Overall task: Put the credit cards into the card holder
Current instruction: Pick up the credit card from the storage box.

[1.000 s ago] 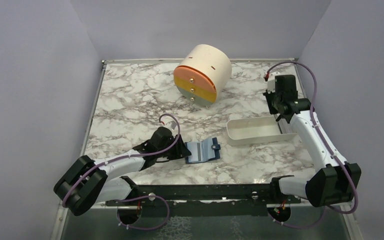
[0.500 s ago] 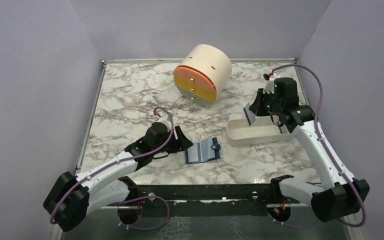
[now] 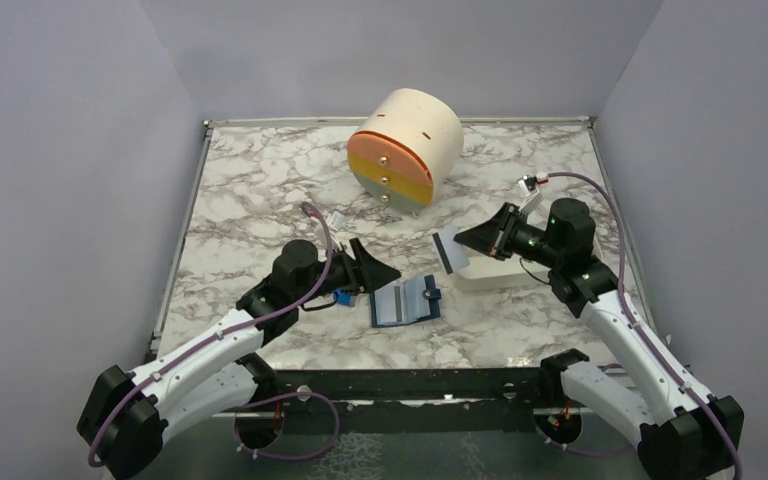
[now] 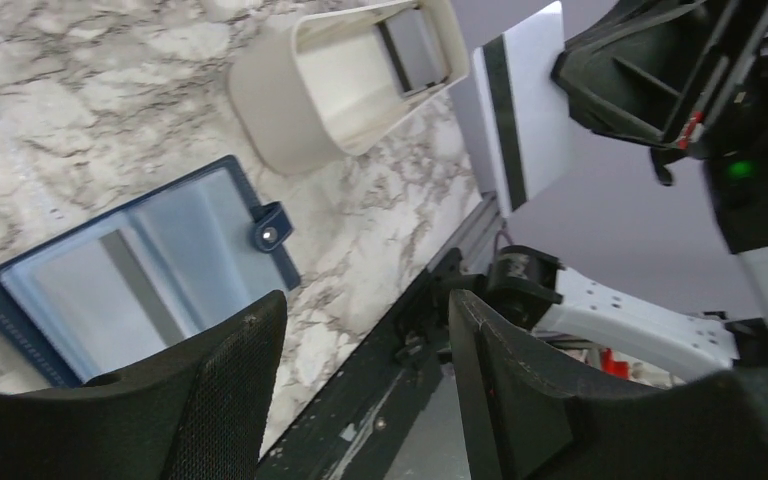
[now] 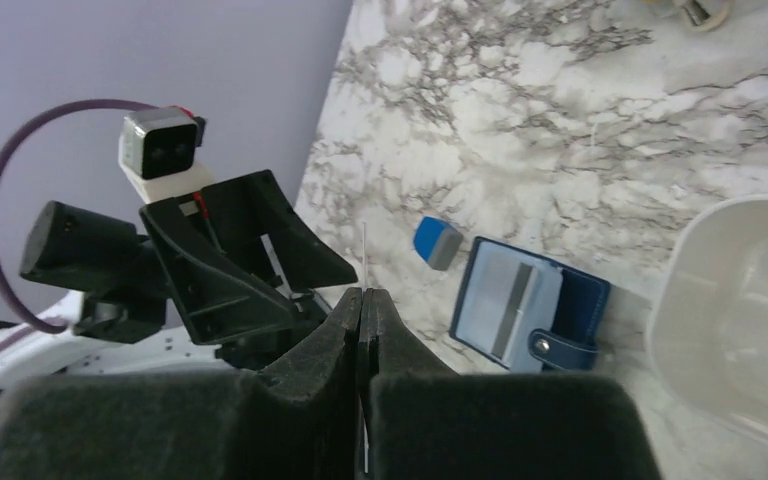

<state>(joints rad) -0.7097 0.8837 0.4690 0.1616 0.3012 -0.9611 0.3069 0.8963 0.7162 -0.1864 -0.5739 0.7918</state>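
The counter (image 3: 250,190) is grey-veined white marble. The wallet (image 3: 406,301) is navy, blue-grey inside; the block (image 3: 341,297) beside it bright blue. The card (image 3: 447,250) is white, dark-striped; the drum (image 3: 420,125) cream, orange, yellow, grey.

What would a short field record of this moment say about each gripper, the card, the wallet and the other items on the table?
right gripper: shut on a credit card, held in the air between the white tray and the card holder
left gripper: open, empty, just left of the card holder
card holder: lying open on the table, snap tab toward the tray
blue block: on the table, left of the card holder
round drawer unit: at the far side
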